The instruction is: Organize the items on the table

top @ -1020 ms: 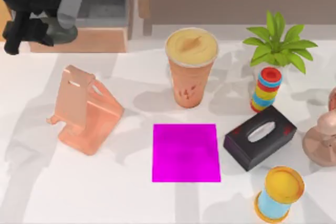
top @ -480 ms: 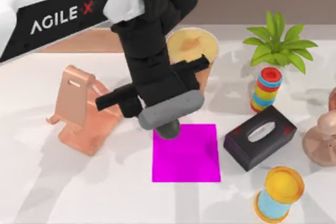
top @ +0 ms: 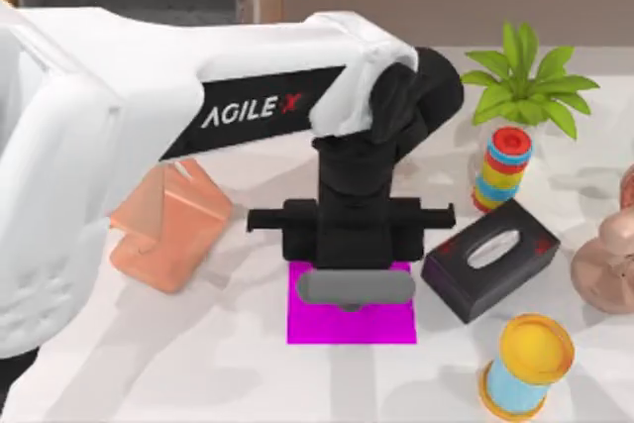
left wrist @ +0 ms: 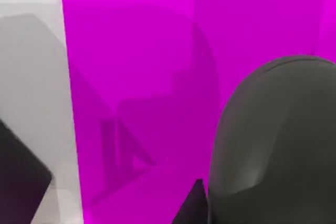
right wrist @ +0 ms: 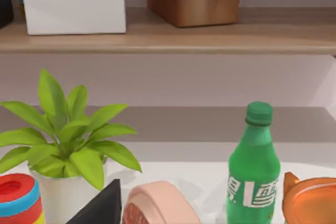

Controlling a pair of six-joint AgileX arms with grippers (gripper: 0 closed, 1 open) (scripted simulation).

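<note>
Above magenta mat (top: 352,324), left claw (top: 342,289), mouse (left wrist: 275,145)

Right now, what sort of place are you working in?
Probably a desk in a home or office: a white table holding a potted plant, a black tissue box and a magenta mat, with a wooden shelf behind. My left gripper hangs over the mat.
</note>
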